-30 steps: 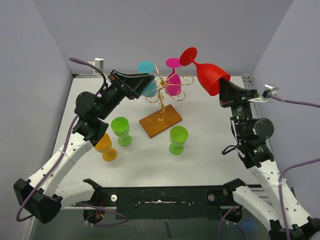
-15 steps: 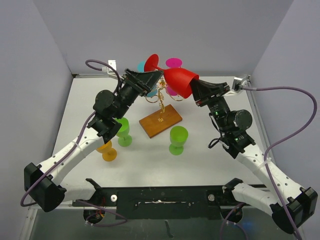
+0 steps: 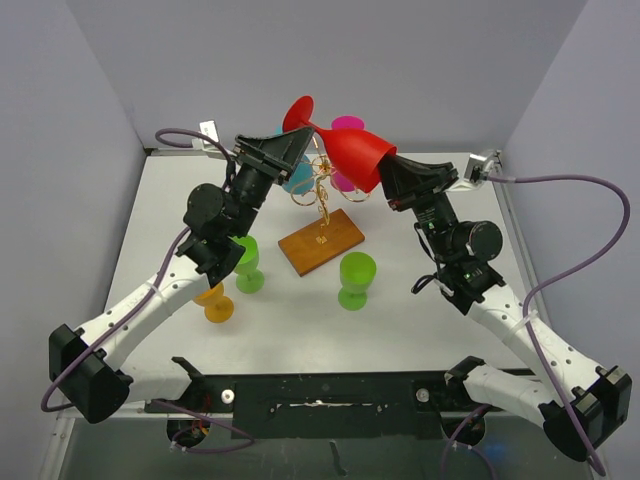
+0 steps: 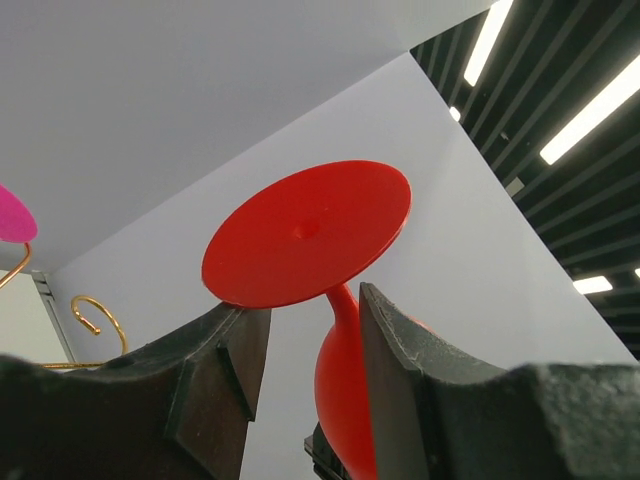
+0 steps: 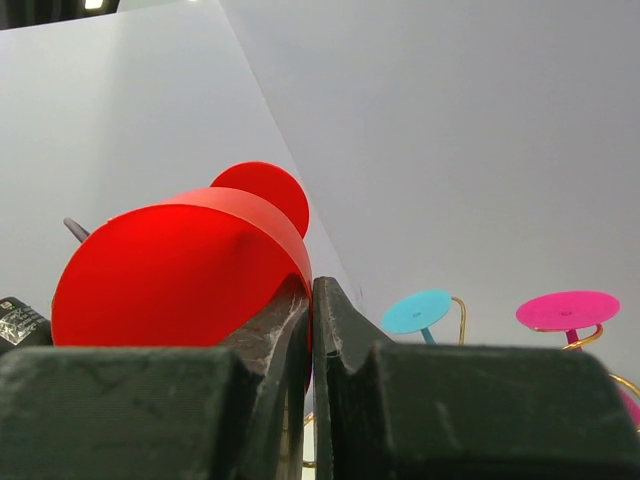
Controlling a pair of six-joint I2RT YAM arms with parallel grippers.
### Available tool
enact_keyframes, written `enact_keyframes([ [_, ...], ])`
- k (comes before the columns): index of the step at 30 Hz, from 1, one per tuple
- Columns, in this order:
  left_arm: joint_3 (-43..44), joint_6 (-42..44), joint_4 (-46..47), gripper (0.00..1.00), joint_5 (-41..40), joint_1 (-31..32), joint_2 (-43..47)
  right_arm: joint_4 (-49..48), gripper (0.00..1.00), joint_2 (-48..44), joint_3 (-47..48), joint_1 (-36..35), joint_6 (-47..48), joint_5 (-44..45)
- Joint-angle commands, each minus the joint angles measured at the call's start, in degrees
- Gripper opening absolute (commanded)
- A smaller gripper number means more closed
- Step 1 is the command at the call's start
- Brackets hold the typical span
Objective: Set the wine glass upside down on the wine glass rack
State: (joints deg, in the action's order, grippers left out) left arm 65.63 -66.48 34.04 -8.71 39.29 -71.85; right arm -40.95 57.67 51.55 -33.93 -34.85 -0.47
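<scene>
The right fingers are pinched shut on the rim of the red wine glass. It is held tilted in the air just above the wine glass rack, foot pointing far-left. The left fingers stand half open astride its stem, under the foot's edge, with a gap left of the stem. A pink glass and a teal glass hang on the rack's far arms.

two green glasses and one orange glass stand upright.
</scene>
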Motion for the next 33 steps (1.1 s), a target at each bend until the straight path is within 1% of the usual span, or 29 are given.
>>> enact_keyframes([
  [1, 3.4, -1.2, 6.5, 0.39, -2.5, -0.2, -0.7, -3.9, 0.0, 0.3, 2.5, -0.9, -1.2, -1.8],
  [10, 4.2, -2.0, 9.1, 0.36, -1.7, -0.2, -2.2, -3.2, 0.0, 1.5, 2.5, -1.9, -1.6, -3.1],
  [12, 4.2, -2.1, 9.4, 0.34, -1.9, -0.1, -2.2, -2.8, 0.0, 1.5, 2.3, -2.1, -1.6, -3.3],
  [21, 4.3, -3.0, 11.0, 0.32, -1.4, -0.1, -2.6, -0.9, 0.01, 0.8, 0.9, -2.2, -2.8, -5.0],
  [29, 4.3, -3.7, 12.0, 0.18, -1.2, -0.2, -2.5, -0.9, 0.04, 0.2, -0.1, -2.2, -3.9, -6.1],
  [33, 4.5, -3.3, 12.2, 0.08, -0.6, -0.2, -2.5, -0.6, 0.07, -0.1, -0.4, -2.2, -4.1, -6.2],
])
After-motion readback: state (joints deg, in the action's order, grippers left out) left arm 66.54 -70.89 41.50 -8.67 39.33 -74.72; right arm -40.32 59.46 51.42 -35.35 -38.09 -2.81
